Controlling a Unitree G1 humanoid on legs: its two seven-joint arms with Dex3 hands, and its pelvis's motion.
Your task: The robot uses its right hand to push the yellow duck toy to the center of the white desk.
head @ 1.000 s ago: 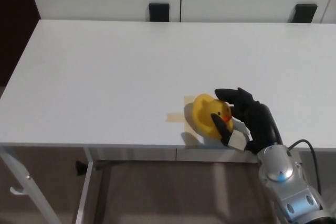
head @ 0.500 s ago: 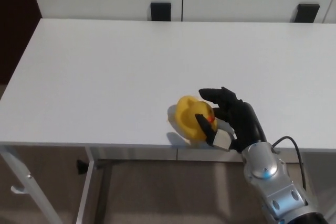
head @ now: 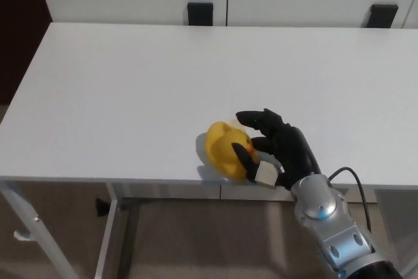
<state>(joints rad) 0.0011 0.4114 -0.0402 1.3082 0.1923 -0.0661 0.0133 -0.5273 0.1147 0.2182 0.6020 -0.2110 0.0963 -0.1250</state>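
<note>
Duck [head: 226, 151] sits near the tabletop [head: 130, 83] front edge, right hand [head: 274, 145] cupped against its 3 o'clock side with fingers spread, nothing pinched; push toward 9 o'clock is nearly done, contact low to avoid tipping.

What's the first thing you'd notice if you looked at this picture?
The bright yellow duck toy jumps out first, sitting near the front edge of the big white desk. Right beside it is the robot's black right hand, with its fingers against the duck's right side. The rest of the desk looks bare.
</note>
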